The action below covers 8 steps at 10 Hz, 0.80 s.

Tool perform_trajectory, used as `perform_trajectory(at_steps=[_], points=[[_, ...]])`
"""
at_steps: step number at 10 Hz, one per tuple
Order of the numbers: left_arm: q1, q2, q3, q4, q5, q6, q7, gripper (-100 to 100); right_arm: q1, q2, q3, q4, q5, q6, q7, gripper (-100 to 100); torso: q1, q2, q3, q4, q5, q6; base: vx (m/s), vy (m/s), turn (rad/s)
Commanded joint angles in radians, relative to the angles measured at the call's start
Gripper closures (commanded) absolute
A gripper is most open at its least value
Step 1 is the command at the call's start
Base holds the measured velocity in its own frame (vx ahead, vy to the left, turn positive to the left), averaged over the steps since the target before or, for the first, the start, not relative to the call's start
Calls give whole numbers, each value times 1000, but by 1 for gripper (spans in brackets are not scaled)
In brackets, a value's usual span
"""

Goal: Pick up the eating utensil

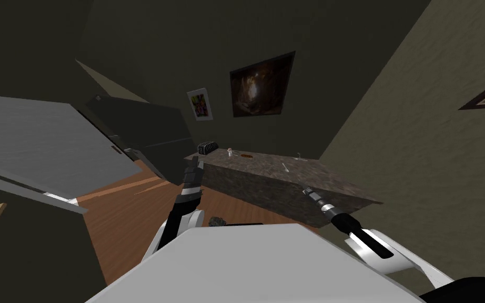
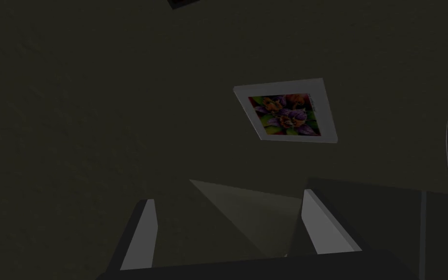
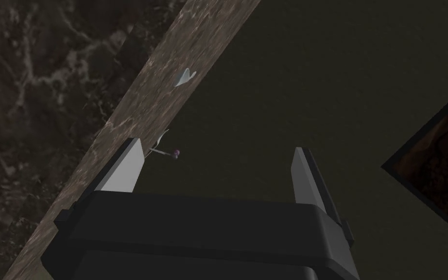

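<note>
A small pale utensil (image 1: 285, 168) lies on top of the long dark stone counter (image 1: 268, 184), about midway along it. My right gripper (image 1: 306, 192) hovers at the counter's near edge, just short of the utensil, fingers open and empty. In the right wrist view a thin pale piece with a purple tip (image 3: 163, 146) lies on the counter's top (image 3: 135, 121) close beside one finger (image 3: 123, 170). I cannot tell whether it is the utensil. My left gripper (image 1: 199, 163) is raised at the counter's left end, open (image 2: 228, 223), holding nothing.
A dark ribbed toaster (image 1: 207, 148) stands at the counter's left end, close to the left gripper. A small white item (image 1: 230, 152), a brown item (image 1: 245, 155) and another small piece (image 1: 299, 155) sit along the far side. A dark cabinet (image 1: 147, 131) stands left.
</note>
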Motion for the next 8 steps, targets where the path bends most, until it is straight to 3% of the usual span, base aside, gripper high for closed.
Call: perform_trajectory(at_steps=[1,3,4,6,8], points=[[0,0,0,0,0,0,0,0,10,-32,-2,14,2,5,-1,-100,0,0,0,0,0,0,17,54,91],[0,0,0,0,0,0,0,0,19,-101,13,82,18,31,4,-100,-1,-1,0,0,0,0,31,44,202],[0,0,0,0,0,0,0,0,19,-116,13,82,18,31,4,-100,-2,-2,-1,0,0,0,30,34,135],[0,0,0,0,0,0,0,0,28,-187,33,148,37,58,11,-100,-2,-1,-1,0,0,0,46,42,216],[0,0,0,0,0,0,0,0,33,-233,45,179,47,72,15,-100,-1,-3,-2,-1,0,1,63,30,106]])
